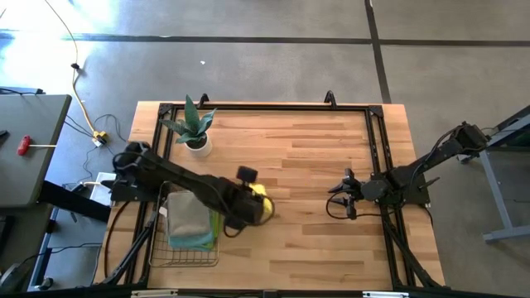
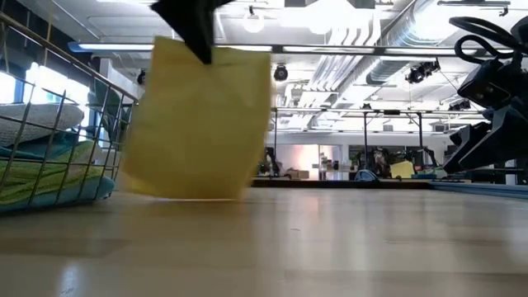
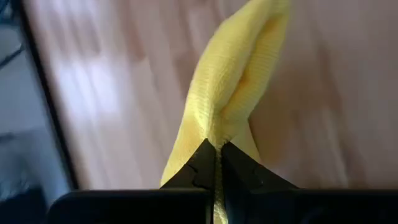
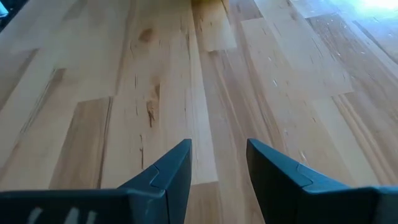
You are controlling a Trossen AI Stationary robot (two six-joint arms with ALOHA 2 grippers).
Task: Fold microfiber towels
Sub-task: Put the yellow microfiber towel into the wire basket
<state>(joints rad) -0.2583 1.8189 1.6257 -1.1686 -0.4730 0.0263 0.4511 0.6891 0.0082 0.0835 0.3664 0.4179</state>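
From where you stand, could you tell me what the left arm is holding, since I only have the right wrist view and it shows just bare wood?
Observer: The left gripper is shut on a yellow towel, pinching it at its top edge.
Operator: Thank you; is the towel clear of the table?
Observer: Not quite; in the low view it hangs down with its bottom edge at the table surface.
Operator: Where are the other towels, please?
Observer: A stack of them lies in the wire basket near the left edge, beside the left arm.
Operator: And my right gripper?
Observer: The right gripper hovers open over bare wood on the table's right side.
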